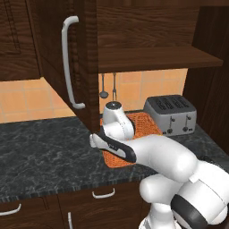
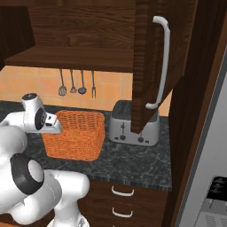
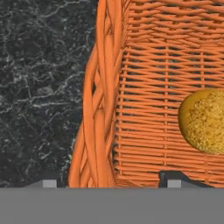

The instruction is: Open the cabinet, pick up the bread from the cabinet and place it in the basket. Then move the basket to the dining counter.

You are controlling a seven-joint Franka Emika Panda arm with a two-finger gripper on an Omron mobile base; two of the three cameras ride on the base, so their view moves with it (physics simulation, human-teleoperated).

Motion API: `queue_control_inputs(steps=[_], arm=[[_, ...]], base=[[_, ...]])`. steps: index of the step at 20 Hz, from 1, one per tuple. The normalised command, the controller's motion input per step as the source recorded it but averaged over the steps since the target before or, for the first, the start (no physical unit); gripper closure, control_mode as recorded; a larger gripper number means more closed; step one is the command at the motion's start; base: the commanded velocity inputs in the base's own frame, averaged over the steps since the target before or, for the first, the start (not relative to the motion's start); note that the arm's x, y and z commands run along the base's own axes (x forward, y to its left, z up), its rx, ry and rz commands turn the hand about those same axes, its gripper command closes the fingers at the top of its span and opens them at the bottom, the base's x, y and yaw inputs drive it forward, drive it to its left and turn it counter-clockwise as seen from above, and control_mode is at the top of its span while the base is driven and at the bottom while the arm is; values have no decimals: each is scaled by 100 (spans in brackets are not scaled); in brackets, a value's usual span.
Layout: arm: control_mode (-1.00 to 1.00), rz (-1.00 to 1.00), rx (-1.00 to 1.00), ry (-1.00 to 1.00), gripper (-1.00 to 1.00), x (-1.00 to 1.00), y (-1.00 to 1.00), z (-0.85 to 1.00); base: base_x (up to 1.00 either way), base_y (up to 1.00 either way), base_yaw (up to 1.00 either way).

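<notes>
Wicker basket [image 3: 144,87] wall sits between the gripper [image 3: 111,183] tips, ready for lifting; jaws apart, not yet pinching. Bread [image 3: 204,121] inside, 3 o'clock.

Left base view behind my left shoulder, facing forward and down at mid range, basket [image 1: 145,123] at 5 o'clock, right base view behind my right, same surface [image 2: 133,162] and basket, at 9 o'clock, hand view pressed close over its rim, straight down.
</notes>
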Motion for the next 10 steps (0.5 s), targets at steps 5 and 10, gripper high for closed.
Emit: queue_control_inputs(steps=[5, 10], arm=[[-100, 3, 0, 13, 100, 0, 0, -31], [-100, 0, 1, 6, 100, -19, 0, -13]], base=[[0, 0, 0], [0, 0, 0]])
